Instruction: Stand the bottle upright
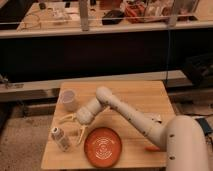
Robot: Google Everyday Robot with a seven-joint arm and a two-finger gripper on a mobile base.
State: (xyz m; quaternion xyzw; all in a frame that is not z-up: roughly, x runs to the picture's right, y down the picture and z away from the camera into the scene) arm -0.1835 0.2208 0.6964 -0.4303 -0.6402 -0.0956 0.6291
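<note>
- Pale grey-beige bottle with a white cap stands upright near the tabletop's front-left corner, just left of the tool.
- The tool hovers beside it, fingers spread wide, holding nothing.
- Translucent cup stands behind.
- Orange plate sits right of the bottle.
- No writing is legible.

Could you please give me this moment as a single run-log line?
task: stand bottle upright | gripper: jaws open, beside bottle, not gripping | bottle: standing upright on table, left of orange plate | cup: upright behind
</note>
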